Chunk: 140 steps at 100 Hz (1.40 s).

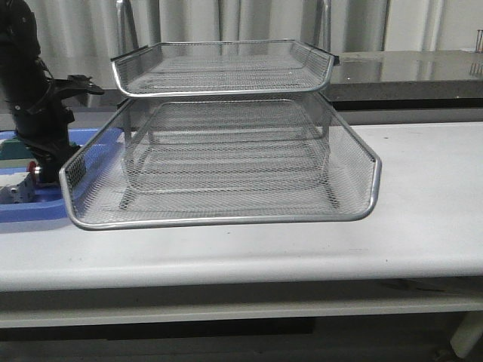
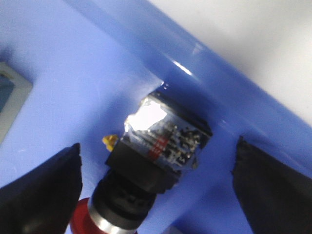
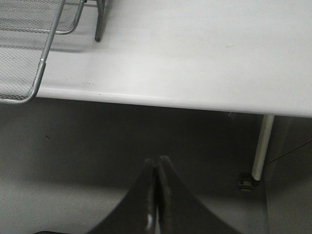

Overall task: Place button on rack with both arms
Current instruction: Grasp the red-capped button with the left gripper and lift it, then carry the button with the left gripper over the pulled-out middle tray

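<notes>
The button (image 2: 156, 151) lies on its side on the blue tray (image 2: 73, 63), close to the tray's raised rim, its red cap and silver collar toward the camera. My left gripper (image 2: 157, 192) is open around it, one dark finger (image 2: 44, 190) on each side, neither touching it. In the front view the left gripper (image 1: 47, 167) hangs low over the tray at the far left, beside the rack (image 1: 226, 151). My right gripper (image 3: 157, 168) is shut on nothing, out past the table's front edge, and is out of the front view.
A white boxy part (image 1: 15, 188) lies on the blue tray (image 1: 30, 207) near the left arm. A grey-edged block (image 2: 9, 97) sits farther along the tray. A rack corner (image 3: 24, 58) and a rack leg (image 3: 99, 24) show on the white table (image 3: 195, 58).
</notes>
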Motion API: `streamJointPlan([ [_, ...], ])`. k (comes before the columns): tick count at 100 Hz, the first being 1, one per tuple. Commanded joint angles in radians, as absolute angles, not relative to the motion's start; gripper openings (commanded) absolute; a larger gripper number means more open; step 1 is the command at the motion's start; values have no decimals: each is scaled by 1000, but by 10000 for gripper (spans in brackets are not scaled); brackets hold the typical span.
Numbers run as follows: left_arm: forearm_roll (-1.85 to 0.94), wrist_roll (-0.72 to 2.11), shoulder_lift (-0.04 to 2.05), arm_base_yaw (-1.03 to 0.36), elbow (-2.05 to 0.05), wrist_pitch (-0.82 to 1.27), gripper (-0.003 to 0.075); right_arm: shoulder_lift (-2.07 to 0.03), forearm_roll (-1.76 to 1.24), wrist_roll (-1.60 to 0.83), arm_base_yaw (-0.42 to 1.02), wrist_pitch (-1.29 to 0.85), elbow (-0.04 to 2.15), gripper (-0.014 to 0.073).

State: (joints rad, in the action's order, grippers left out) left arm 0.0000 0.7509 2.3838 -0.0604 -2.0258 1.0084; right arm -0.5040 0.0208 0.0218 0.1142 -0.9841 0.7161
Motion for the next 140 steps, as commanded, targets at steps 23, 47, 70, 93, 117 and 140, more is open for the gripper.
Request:
streamJointPlan([
  [23, -18, 753, 2316, -63, -2055, 981, 230, -509, 32, 21, 108, -926, 742, -69],
  [47, 23, 753, 2310, -63, -2063, 1010, 57, -509, 32, 21, 108, -926, 742, -69],
  [70, 26, 719, 2310, -61, -2210, 1155, 39, -509, 32, 21, 108, -926, 742, -69],
  [93, 36, 672, 2277, -61, -2350, 1270, 38, -509, 32, 21, 108, -926, 742, -69],
  [117, 44, 639, 2172, -61, -2350, 1270, 39, -509, 32, 21, 108, -926, 742, -69],
  [140, 37, 607, 2059, -63, -2335, 1270, 39, -509, 32, 21, 108, -926, 742, -69],
])
